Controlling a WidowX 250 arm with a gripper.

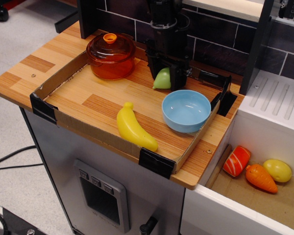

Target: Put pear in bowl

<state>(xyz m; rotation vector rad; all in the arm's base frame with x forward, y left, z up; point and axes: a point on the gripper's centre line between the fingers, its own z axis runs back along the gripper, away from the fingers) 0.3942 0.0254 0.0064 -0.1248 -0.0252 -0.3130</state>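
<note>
The light-green pear (161,81) lies on the wooden tray floor at the back, just behind the light-blue bowl (186,109). The bowl is empty and stands at the tray's right side. My black gripper (165,77) has come down from above over the pear. One finger stands to the pear's left and the other to its right. The jaws are apart and straddle the pear, whose upper right part is hidden behind the fingers. The pear rests on the tray.
An orange transparent lidded pot (110,55) stands at the tray's back left. A yellow banana (133,128) lies at the front. A low cardboard wall (88,128) rims the tray. In the sink at right lie a salmon piece (236,160), a carrot (260,177) and a yellow lemon toy (278,170).
</note>
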